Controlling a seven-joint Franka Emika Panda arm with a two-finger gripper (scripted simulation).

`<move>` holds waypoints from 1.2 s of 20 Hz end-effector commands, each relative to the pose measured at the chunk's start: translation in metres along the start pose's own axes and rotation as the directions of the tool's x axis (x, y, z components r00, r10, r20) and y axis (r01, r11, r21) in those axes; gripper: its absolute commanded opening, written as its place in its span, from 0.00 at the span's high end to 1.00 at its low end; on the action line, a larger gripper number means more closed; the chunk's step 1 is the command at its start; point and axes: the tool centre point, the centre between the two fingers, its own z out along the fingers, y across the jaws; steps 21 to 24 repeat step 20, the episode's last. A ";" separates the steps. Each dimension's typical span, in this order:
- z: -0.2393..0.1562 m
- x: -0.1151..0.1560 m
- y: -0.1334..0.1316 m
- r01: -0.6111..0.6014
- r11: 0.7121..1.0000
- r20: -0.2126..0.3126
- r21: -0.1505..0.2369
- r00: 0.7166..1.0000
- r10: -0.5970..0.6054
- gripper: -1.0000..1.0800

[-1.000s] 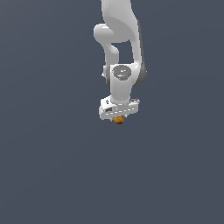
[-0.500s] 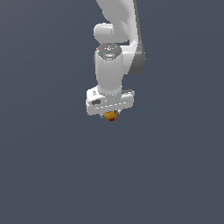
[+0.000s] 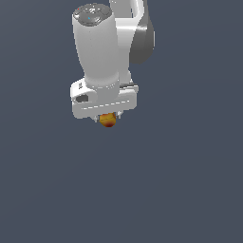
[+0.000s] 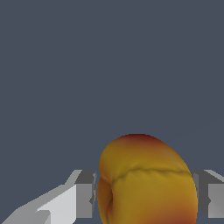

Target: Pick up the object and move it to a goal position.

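Presently object [image 3: 108, 120] clamped between fingers [image 4: 85, 194] of pincer [image 3: 109, 118], protruding just beneath pincer; goal position not seen.

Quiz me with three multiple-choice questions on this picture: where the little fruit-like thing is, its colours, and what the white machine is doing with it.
1. Where is the small rounded orange-yellow object?
A. Just under the white gripper
B. Far off at the exterior view's right
C. On top of the arm

2. What colours does it show?
A. Blue and white
B. Orange-yellow with red patches
C. Plain green

3. What state are the grey fingers in?
A. Spread wide, nothing between
B. Out of sight
C. Closed on the object

Answers: 1 A, it peeks out below the gripper. 2 B, the wrist view shows yellow skin with red edges. 3 C, a finger sits against each side.
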 end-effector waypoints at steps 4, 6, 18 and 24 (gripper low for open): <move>-0.035 0.012 0.021 0.000 1.000 0.000 -0.001 1.000 0.000 1.00; -0.044 0.016 0.026 0.000 1.000 0.000 -0.001 1.000 0.000 1.00; -0.068 0.027 0.041 0.000 1.000 0.000 -0.001 1.000 0.000 1.00; -0.068 0.027 0.041 0.000 1.000 0.000 -0.001 1.000 0.000 1.00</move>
